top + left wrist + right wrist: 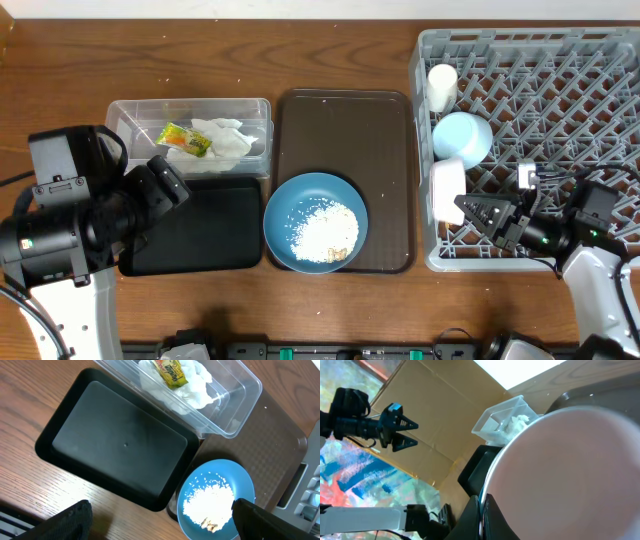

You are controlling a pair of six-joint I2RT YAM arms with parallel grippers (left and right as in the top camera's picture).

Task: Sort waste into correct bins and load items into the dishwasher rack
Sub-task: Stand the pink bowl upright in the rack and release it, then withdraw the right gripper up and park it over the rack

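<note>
The clear tub point(125, 112) holds the crumpled white napkin point(228, 139) and the yellow-green wrapper point(184, 140). The black tray point(205, 232) lies empty in front of it. The blue dish point(283, 210), with white rice point(325, 231) in it, sits on the brown serving tray. The grey rack point(560, 60) holds the white cup point(441, 83) and the light-blue bowl point(462, 136). My right gripper point(478, 214) is shut on the rim of the white bowl point(447, 190) at the rack's left wall; the bowl fills the right wrist view point(570, 470). My left gripper point(165, 521) is open and empty above the table by the black tray point(120, 445). The chopsticks are out of view.
The brown serving tray point(390, 150) lies between the bins and the rack. The left arm's body point(60, 220) hangs over the table's left side. Bare wood runs along the front edge.
</note>
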